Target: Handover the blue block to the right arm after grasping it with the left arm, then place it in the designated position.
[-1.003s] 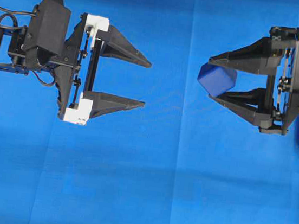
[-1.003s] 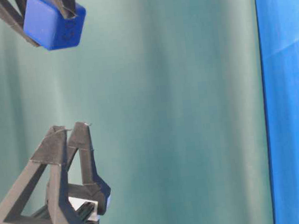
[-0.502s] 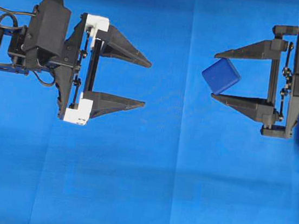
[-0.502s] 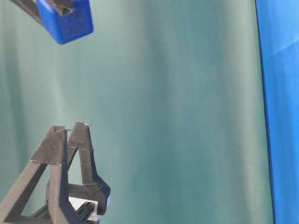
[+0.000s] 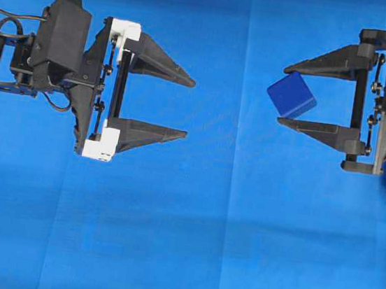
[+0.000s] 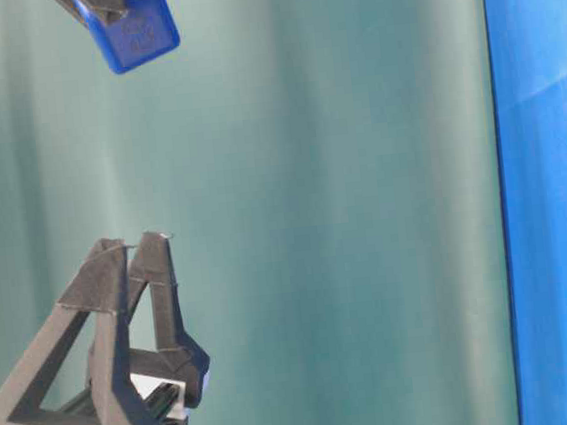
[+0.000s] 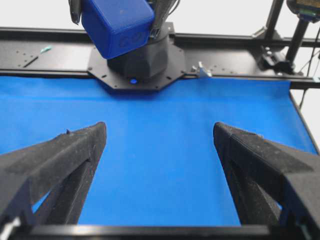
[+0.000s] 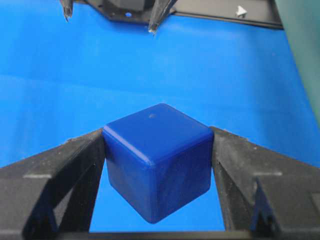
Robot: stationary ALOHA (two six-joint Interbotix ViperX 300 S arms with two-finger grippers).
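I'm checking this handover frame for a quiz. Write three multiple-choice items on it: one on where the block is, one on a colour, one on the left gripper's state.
1. Where is the block?
A. Lying on the cloth
B. Between the right gripper's fingers
C. Between the left gripper's fingers

2. What colour are the brackets on the left gripper?
A. White
B. Red
C. Yellow

3. What state is the left gripper in?
A. Shut on the block
B. Shut on nothing
C. Open, holding nothing

Answers:
1. B: the right wrist view shows the block pinched by both fingers of the right gripper.
2. A: the overhead view shows white brackets at the base of the fingers.
3. C: the left gripper has its fingers spread wide, with only cloth between them.
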